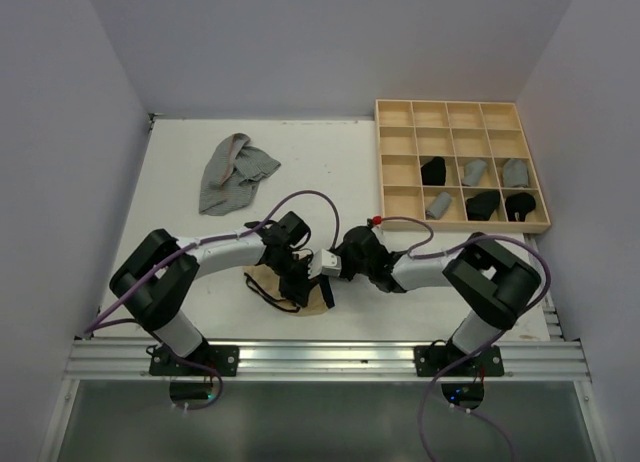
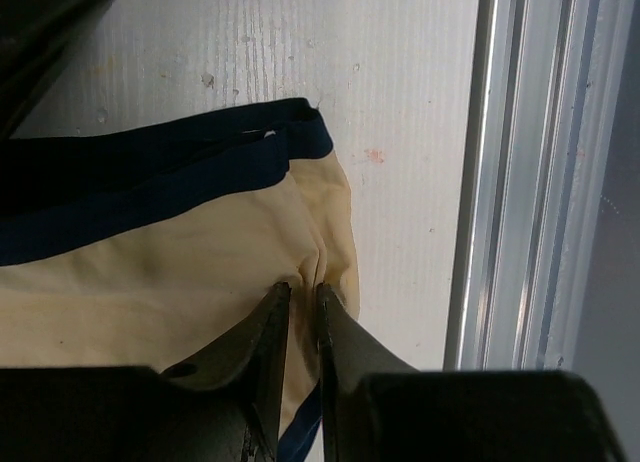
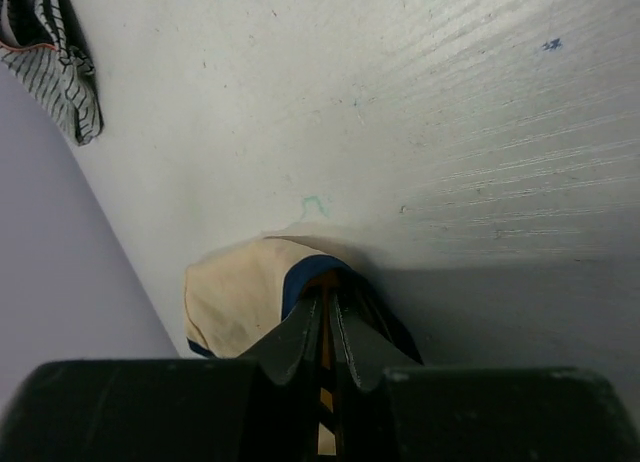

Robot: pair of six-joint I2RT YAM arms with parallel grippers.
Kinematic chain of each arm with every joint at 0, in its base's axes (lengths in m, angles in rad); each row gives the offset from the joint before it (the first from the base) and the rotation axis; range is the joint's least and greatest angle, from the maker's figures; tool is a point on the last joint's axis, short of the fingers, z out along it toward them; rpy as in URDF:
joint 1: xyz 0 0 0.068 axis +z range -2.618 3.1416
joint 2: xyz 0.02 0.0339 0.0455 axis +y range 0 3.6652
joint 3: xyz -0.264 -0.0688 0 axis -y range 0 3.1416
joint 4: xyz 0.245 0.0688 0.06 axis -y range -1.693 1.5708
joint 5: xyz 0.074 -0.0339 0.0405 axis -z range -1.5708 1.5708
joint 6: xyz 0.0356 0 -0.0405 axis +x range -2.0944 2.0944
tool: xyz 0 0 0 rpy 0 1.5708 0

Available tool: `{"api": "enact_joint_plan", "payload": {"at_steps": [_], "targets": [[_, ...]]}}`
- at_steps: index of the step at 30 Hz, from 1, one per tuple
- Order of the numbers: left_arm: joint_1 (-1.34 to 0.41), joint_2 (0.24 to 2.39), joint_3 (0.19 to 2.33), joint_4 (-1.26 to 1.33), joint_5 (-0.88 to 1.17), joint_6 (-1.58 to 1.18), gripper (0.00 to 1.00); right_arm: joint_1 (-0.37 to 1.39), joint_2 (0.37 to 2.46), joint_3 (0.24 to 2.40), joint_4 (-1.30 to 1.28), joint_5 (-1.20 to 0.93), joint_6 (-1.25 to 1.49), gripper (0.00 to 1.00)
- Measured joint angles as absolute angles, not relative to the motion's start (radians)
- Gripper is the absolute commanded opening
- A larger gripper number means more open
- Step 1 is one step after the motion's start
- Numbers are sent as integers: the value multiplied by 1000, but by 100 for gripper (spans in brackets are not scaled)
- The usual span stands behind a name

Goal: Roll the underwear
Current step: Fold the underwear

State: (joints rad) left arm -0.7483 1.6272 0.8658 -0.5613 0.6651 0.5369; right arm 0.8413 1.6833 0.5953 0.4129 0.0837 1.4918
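The tan underwear (image 1: 262,278) with dark blue trim lies near the table's front edge, and both grippers meet over it. In the left wrist view the underwear (image 2: 150,272) is spread flat. My left gripper (image 2: 303,287) presses down on its right part, open by a narrow gap with a crease of cloth between the tips. In the right wrist view the underwear (image 3: 235,292) is bunched, and my right gripper (image 3: 327,297) is shut on a fold of its trimmed edge. From above, the left gripper (image 1: 300,290) and right gripper (image 1: 322,272) almost touch.
A light grey striped garment (image 1: 235,172) lies crumpled at the back left, also in the right wrist view (image 3: 50,62). The wooden grid tray (image 1: 462,107) at the back right holds several rolled black and grey pieces (image 1: 433,170). An aluminium rail (image 2: 520,182) runs along the front edge.
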Motion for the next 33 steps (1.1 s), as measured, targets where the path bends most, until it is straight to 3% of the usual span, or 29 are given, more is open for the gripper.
{"api": "enact_joint_plan", "payload": {"at_steps": [4, 9, 13, 15, 22, 33], "targets": [[-748, 1627, 866, -560, 666, 538, 28, 830, 1632, 632, 272, 78, 1420, 5], [-748, 1600, 865, -564, 675, 545, 47, 830, 1540, 641, 121, 76, 1360, 0], [-748, 1501, 865, -567, 673, 546, 56, 830, 1422, 641, 38, 87, 1305, 13], [-748, 1422, 866, -566, 668, 544, 56, 830, 1378, 654, -1, 88, 1269, 18], [-614, 1242, 897, -554, 672, 508, 50, 830, 1424, 813, -72, 32, 1109, 17], [-308, 1538, 904, -551, 668, 508, 36, 831, 1750, 867, -14, -178, 1072, 18]]}}
